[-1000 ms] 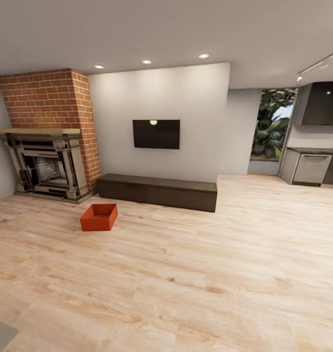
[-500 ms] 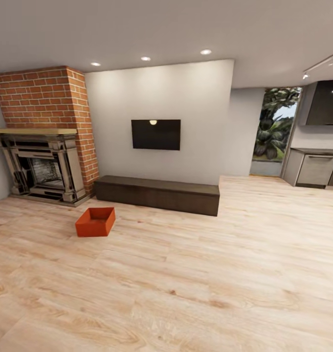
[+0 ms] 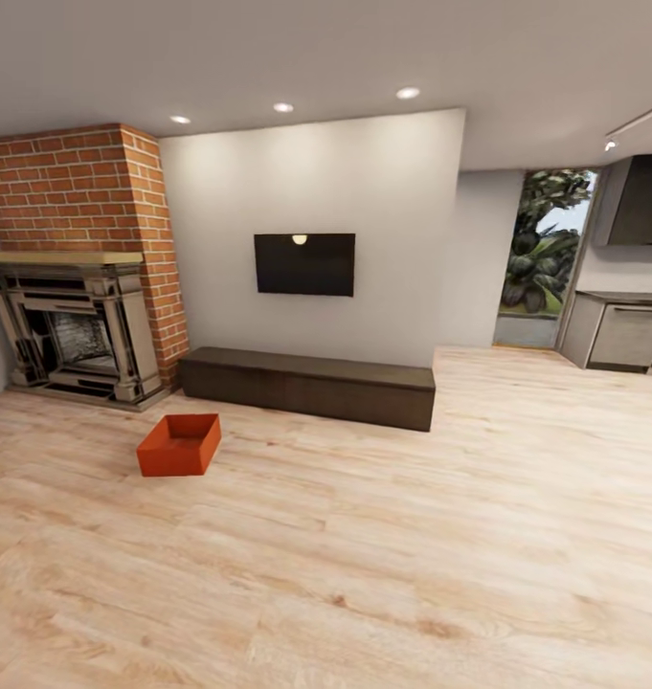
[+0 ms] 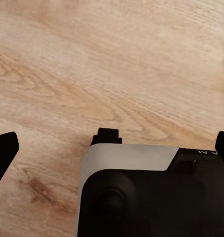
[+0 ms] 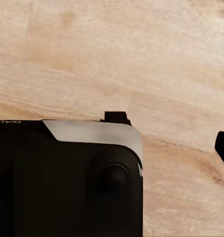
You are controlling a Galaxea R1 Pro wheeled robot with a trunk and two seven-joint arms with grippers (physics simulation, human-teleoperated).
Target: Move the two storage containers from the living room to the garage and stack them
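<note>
Item: one orange-red storage container [image 3: 179,445], empty, on the living room wood floor [image 3: 383,536] at eleven o'clock, nearer the left arm, long axis unclear; left claw [image 4: 112,148] spread, right claw indeterminate.

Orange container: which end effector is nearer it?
Probably left: the container lies ahead-left of the robot; left end effector and right end effector both hang over wood floor, short of it.

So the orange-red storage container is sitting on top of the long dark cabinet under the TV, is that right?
Not quite. The head view shows the storage container on the wood plank floor, in front of the long dark cabinet under the TV, not on top of it.
</note>
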